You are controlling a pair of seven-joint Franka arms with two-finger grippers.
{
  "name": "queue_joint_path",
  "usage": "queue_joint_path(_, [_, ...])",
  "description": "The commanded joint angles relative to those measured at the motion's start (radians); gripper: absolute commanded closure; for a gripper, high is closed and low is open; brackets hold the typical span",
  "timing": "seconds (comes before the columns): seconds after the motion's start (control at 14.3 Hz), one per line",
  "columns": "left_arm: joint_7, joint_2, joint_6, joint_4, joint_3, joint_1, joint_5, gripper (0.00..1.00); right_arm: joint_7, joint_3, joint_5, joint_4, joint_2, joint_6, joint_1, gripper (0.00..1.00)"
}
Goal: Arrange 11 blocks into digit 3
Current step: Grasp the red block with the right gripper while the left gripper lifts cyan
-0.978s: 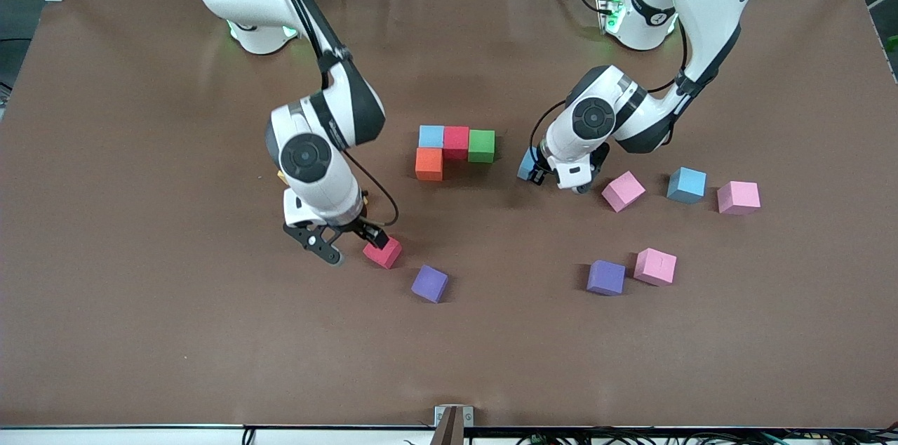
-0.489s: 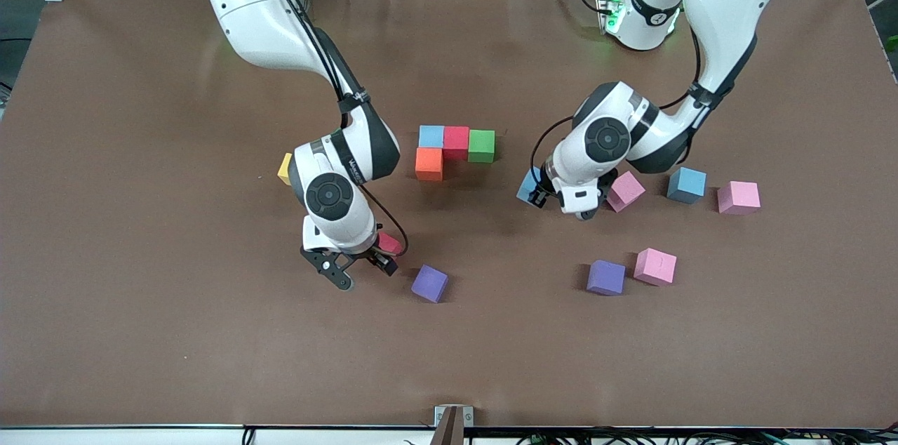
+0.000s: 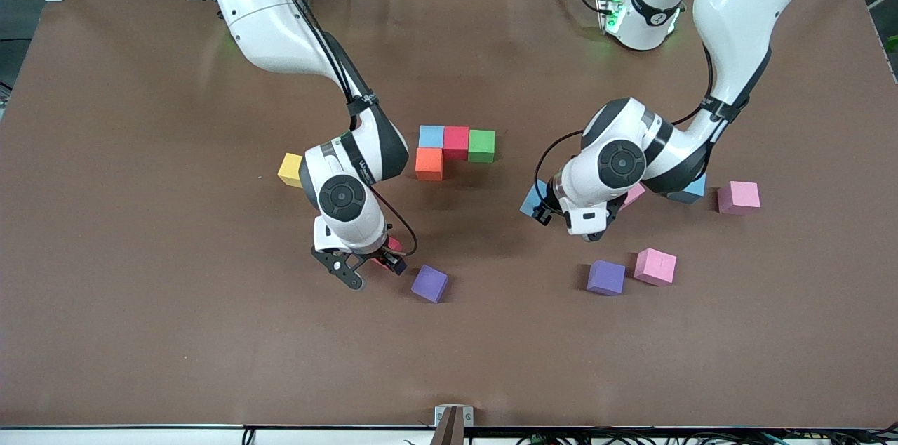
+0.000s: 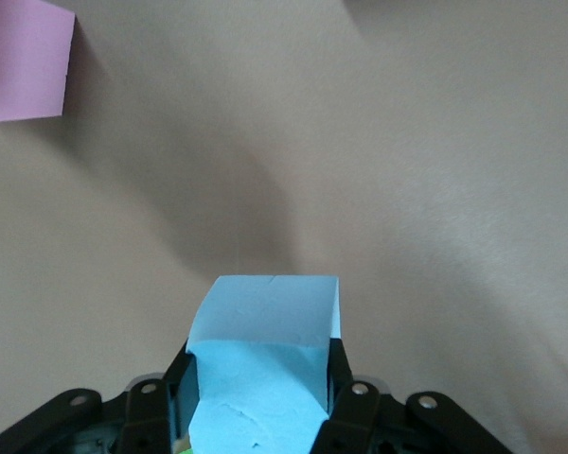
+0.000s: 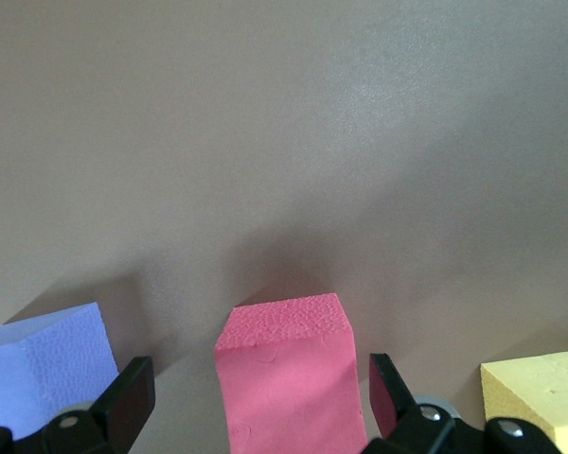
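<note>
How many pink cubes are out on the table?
3: one pink cube toward the left arm's end, another beside a purple cube, and a third mostly hidden under the left arm.

The left arm's wrist covers most of a pink block and a light blue block toward that arm's end of the bench. The right arm's wrist hides nearly all of the red block between its claw's fingers. In the left wrist view, another pink block is cut by the picture's edge.
</note>
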Motion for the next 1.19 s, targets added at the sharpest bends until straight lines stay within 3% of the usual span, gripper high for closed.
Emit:
queue_joint_path(0.0, [0.019, -0.005, -0.031, 0.043, -0.005, 0.011, -0.002, 0.84, -0.005, 0.001, 0.013, 0.002, 0.007, -0.009, 0.01, 0.0])
queue_joint_path(0.28, [0.025, -0.014, -0.042, 0.079, -0.005, 0.019, -0.001, 0.84, -0.107, 0.001, 0.015, -0.027, 0.004, -0.009, 0.009, 0.03])
queue_joint_path(0.42, [0.04, -0.014, -0.117, 0.134, -0.005, 0.016, -0.001, 0.84, -0.108, 0.001, 0.015, -0.03, 0.004, -0.011, 0.012, 0.12])
queue_joint_path(0.49, [0.058, -0.011, -0.141, 0.152, -0.005, 0.017, -0.001, 0.84, -0.111, 0.001, 0.015, -0.046, 0.001, -0.011, 0.01, 0.22])
queue_joint_path(0.56, [0.078, -0.011, -0.149, 0.16, -0.003, 0.019, -0.001, 0.84, -0.117, 0.001, 0.015, -0.052, -0.002, -0.013, 0.01, 0.39])
queue_joint_path(0.7, [0.083, -0.011, -0.149, 0.165, 0.0, 0.02, -0.001, 0.84, -0.119, 0.002, 0.019, -0.054, -0.005, -0.02, 0.01, 0.9])
queue_joint_path(0.77, [0.083, -0.01, -0.149, 0.168, 0.0, 0.019, -0.001, 0.83, -0.119, 0.002, 0.019, -0.054, -0.007, -0.022, 0.012, 0.99])
queue_joint_path(0.91, [0.083, -0.01, -0.148, 0.169, 0.0, 0.013, -0.001, 0.83, -0.133, 0.031, 0.019, -0.054, -0.016, -0.022, 0.012, 1.0])
queue_joint_path(1.12, [0.083, -0.007, -0.149, 0.182, 0.0, 0.014, -0.001, 0.83, -0.367, 0.093, 0.019, -0.054, -0.039, -0.039, 0.015, 1.0])
